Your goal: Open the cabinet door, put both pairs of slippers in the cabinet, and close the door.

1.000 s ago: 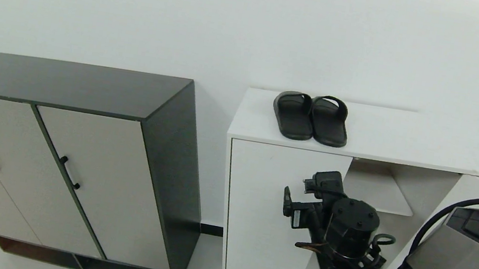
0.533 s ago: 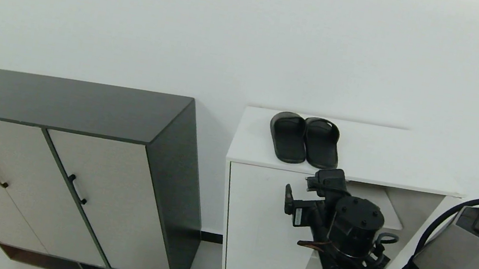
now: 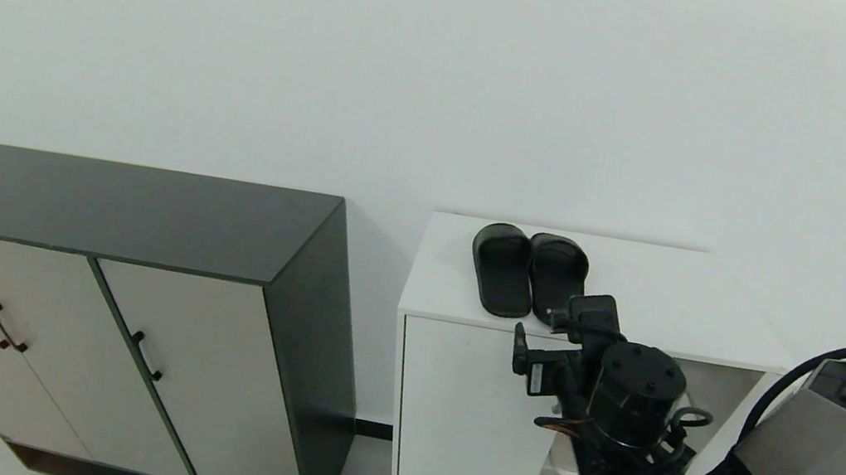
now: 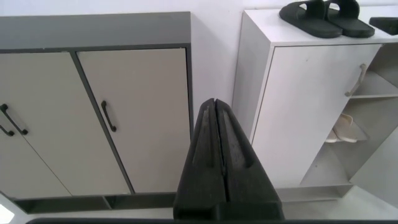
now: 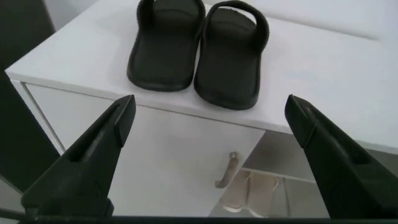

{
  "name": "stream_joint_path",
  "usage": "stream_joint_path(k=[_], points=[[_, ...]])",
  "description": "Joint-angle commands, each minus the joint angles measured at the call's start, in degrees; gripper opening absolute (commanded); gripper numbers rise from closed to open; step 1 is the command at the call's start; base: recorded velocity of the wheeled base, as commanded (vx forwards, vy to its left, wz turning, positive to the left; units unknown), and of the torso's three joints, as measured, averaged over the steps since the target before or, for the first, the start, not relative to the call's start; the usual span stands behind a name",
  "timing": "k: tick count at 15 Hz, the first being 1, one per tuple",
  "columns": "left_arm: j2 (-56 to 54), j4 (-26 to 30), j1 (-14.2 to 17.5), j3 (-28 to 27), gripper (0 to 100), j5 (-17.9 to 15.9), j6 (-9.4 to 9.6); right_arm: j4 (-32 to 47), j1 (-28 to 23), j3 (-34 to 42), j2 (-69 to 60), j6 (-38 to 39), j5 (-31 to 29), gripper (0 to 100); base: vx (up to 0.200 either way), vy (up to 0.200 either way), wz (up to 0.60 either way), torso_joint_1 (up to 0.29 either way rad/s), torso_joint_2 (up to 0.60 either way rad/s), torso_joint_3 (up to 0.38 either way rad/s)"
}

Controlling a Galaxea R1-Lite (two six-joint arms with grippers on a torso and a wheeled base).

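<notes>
Two black slippers [image 3: 505, 275] lie side by side and touching on top of the white cabinet [image 3: 672, 308]. They sit left of the middle, with their heels close to the front edge and their straps toward the wall. To their right the top is bare out to the far corner. The cabinet's left door [image 3: 463, 419] is shut, and its right half stands open. The right arm [image 3: 633, 403] hangs in front of that opening, just below the front edge. A dark cabinet [image 3: 117, 209] stands to the left with its pale doors shut, and only a narrow strip of wall separates the two.

From the left wrist, the left gripper [image 4: 215, 107] has its fingers pressed flat together. It is held low before the gap between the cabinets, well apart from both. A slim handle [image 4: 357, 79] sits at the shut door's free edge. Beyond it, a pair of pale slippers [image 4: 345, 127] rests on a lower shelf inside.

From the right wrist, the right gripper [image 5: 209, 106] has its fingers spread wide. They hold nothing and are level with the front edge of the top. The black slippers are just beyond, framed between the tips. They are matte slides with a broad arched strap and rounded heels.
</notes>
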Motion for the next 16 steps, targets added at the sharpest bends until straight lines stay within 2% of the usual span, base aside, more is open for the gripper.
stream_joint_path(k=[1, 2, 4, 5, 6, 7, 8, 16], points=[[0.1, 0.0, 0.0, 0.0, 0, -0.1, 0.26, -0.1, -0.5, -0.1, 0.5, -1.3, 0.2, 100, 0.000, 0.000, 0.00, 0.000, 0.00, 0.000], [0.1, 0.0, 0.0, 0.0, 0, -0.1, 0.44, 1.3, -0.5, -1.1, 0.1, -2.8, 0.6, 100, 0.000, 0.000, 0.00, 0.000, 0.00, 0.000], [0.1, 0.0, 0.0, 0.0, 0, -0.1, 0.17, 9.1, -0.5, -7.1, -0.4, -1.8, 0.5, 100, 0.000, 0.000, 0.00, 0.000, 0.00, 0.000], [0.1, 0.0, 0.0, 0.0, 0, -0.1, 0.17, 18.3, -0.5, -11.6, -1.9, 3.0, 0.5, 100, 0.000, 0.000, 0.00, 0.000, 0.00, 0.000], [0.1, 0.0, 0.0, 0.0, 0, 0.0, 0.09, 32.8, -0.5, -17.1, -4.5, 9.9, 0.1, 100, 0.000, 0.000, 0.00, 0.000, 0.00, 0.000], [0.1, 0.0, 0.0, 0.0, 0, 0.0, 0.26, 40.7, -0.3, -20.2, -5.6, 14.3, -0.8, 100, 0.000, 0.000, 0.00, 0.000, 0.00, 0.000], [0.1, 0.0, -0.1, 0.0, 0, -0.1, 0.61, 44.5, -0.2, -21.9, -5.8, 17.1, -2.2, 100, 0.000, 0.000, 0.00, 0.000, 0.00, 0.000], [0.1, 0.0, -0.1, 0.0, 0, -0.1, 0.44, 44.9, -0.5, -21.7, -4.5, 19.4, -2.6, 100, 0.000, 0.000, 0.00, 0.000, 0.00, 0.000]])
